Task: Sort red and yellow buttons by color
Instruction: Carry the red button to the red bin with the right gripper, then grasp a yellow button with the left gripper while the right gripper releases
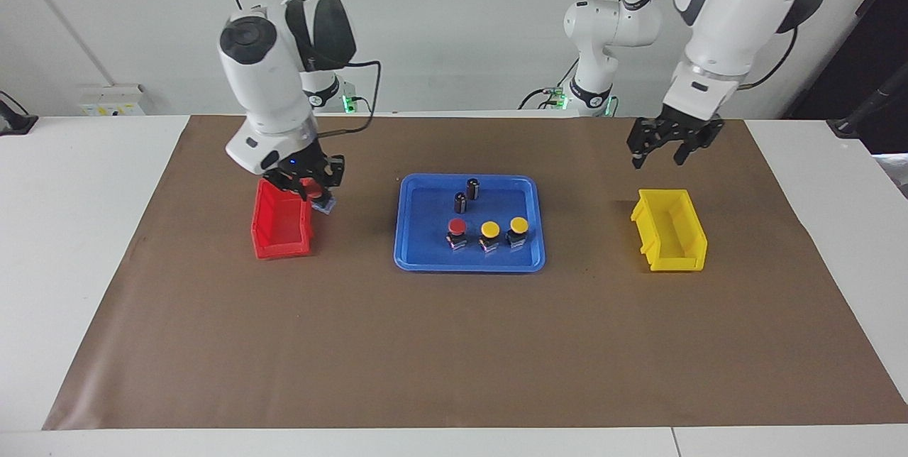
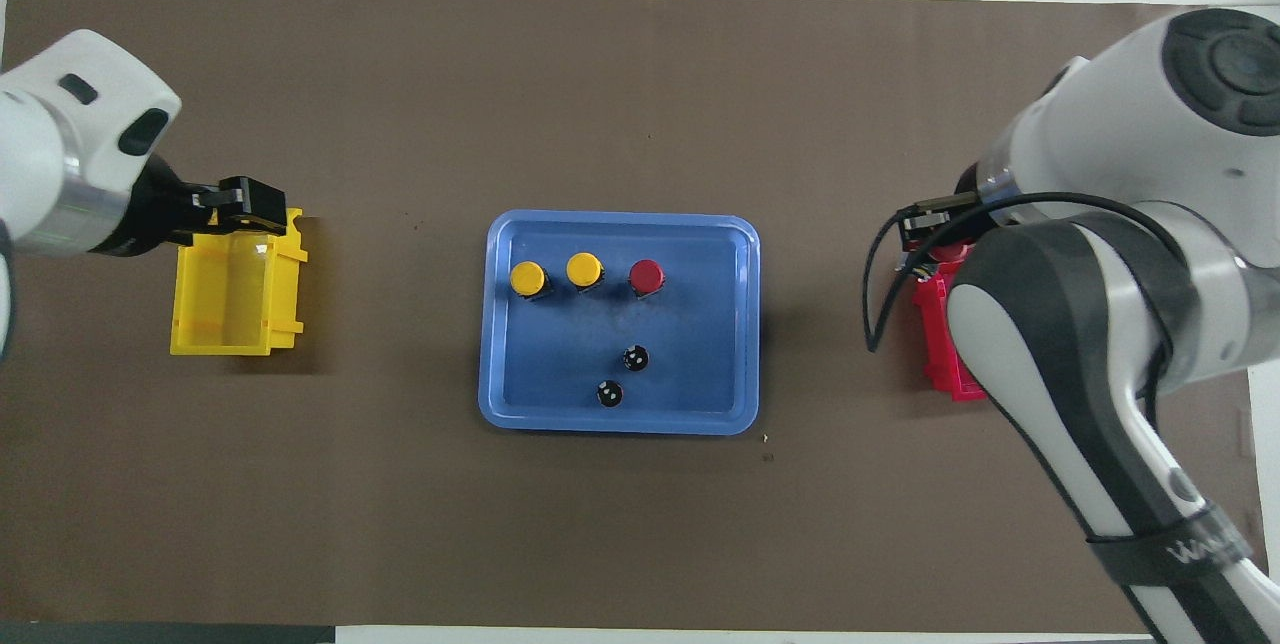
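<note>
One red button (image 1: 457,227) and two yellow buttons (image 1: 489,229) (image 1: 519,224) stand in a row in the blue tray (image 1: 468,265); they also show in the overhead view, red (image 2: 646,274), yellow (image 2: 584,268) and yellow (image 2: 527,277). My right gripper (image 1: 312,192) is shut on the second red button (image 1: 313,186) and holds it over the tray-side rim of the red bin (image 1: 282,251). My left gripper (image 1: 667,150) is open and empty, raised near the yellow bin (image 1: 677,262).
Two dark capless cylinders (image 1: 472,187) (image 1: 460,201) stand in the tray nearer to the robots than the buttons. The red bin (image 2: 935,324) is at the right arm's end, the yellow bin (image 2: 185,304) at the left arm's end. Brown paper covers the table.
</note>
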Action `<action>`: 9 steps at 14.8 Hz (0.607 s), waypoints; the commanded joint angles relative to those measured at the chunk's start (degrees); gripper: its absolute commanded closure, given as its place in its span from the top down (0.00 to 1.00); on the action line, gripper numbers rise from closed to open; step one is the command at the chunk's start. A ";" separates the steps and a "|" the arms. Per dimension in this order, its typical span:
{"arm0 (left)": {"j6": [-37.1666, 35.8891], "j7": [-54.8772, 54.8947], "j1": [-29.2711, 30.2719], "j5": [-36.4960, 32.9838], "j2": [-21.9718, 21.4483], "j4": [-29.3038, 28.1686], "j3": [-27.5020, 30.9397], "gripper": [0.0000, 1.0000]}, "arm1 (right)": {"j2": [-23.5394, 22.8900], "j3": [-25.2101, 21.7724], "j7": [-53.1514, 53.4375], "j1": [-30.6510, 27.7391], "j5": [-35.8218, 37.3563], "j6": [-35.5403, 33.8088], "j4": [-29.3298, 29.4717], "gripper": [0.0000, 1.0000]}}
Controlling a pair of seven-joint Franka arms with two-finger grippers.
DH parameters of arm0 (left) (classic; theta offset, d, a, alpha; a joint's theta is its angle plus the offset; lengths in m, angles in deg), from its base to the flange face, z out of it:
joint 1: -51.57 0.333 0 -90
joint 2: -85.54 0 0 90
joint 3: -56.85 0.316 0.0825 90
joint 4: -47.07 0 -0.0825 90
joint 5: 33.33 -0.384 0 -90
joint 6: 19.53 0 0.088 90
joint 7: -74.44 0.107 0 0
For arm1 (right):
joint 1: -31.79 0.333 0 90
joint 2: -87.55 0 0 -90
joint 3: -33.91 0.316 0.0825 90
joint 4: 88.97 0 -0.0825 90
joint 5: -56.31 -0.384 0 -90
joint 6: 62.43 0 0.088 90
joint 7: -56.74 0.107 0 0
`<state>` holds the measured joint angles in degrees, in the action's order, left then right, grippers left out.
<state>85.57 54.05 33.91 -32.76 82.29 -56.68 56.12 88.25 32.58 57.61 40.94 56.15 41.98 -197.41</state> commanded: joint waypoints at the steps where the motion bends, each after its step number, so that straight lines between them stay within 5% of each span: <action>1: 6.77 -6.85 -5.18 0.31 0.87 -4.35 0.64 0.72 | 7.72 0.72 -3.33 -3.34 -0.19 4.12 -13.26 0.14; 3: 10.37 -11.06 -9.04 0.31 4.46 -4.53 0.64 0.72 | 9.75 0.63 -7.36 -3.96 1.30 10.53 -19.24 0.14; 9: 19.07 -16.88 -13.63 0.31 11.33 -5.93 0.64 0.72 | 8.35 0.72 -13.63 -8.53 3.59 17.58 -23.05 0.14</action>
<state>101.48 38.35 21.48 -32.76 93.21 -61.29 55.79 96.14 32.57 45.10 33.87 59.01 57.01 -218.64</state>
